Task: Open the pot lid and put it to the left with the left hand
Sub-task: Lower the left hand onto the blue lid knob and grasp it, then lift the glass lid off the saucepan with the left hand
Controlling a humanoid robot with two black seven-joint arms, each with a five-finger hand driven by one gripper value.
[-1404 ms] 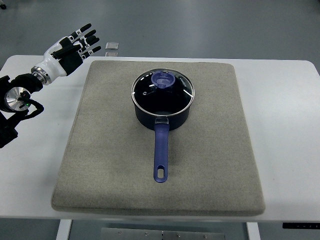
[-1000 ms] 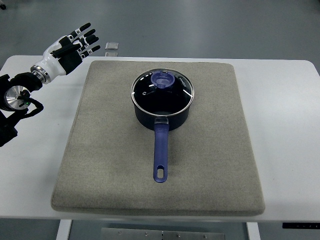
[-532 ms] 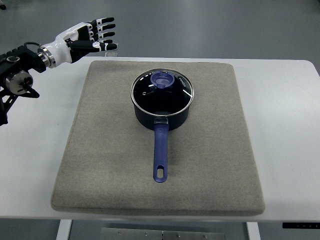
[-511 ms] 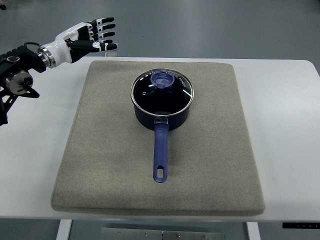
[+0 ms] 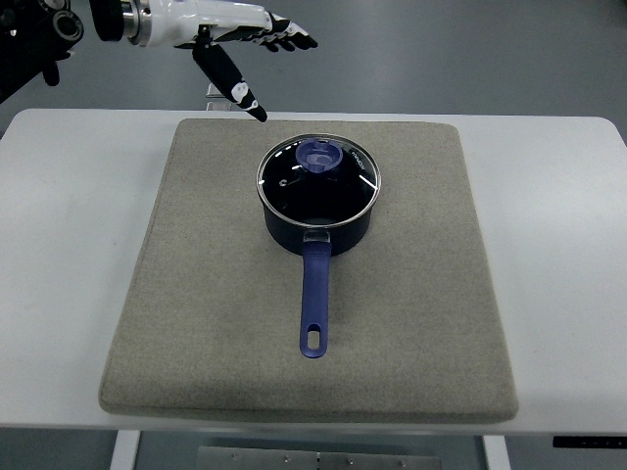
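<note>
Still seated on its pot (image 5: 317, 211), the glass lid (image 5: 317, 176) is sitting a little above the middle of the frame, its blue knob (image 5: 317, 157) untouched and the blue handle (image 5: 313, 299) pointing down toward the lower edge. The pot is resting on the grey mat (image 5: 196, 323), which is covering most of the white table (image 5: 59, 294). What is changing is the left hand (image 5: 240, 44): half a second ago it was hovering at the upper left, beyond the mat's far corner, and now it is swinging in along the top of the frame, noticeably nearer the pot yet still well apart from the knob. Its fingers (image 5: 284, 37) are spread and holding nothing, with the thumb (image 5: 235, 88) angling down toward the mat's upper edge. I'd say the reach is only under way, so the lid is not yet being gripped, and the bare mat to the left of the pot is waiting as the likely set-down spot. No right hand is showing.
</note>
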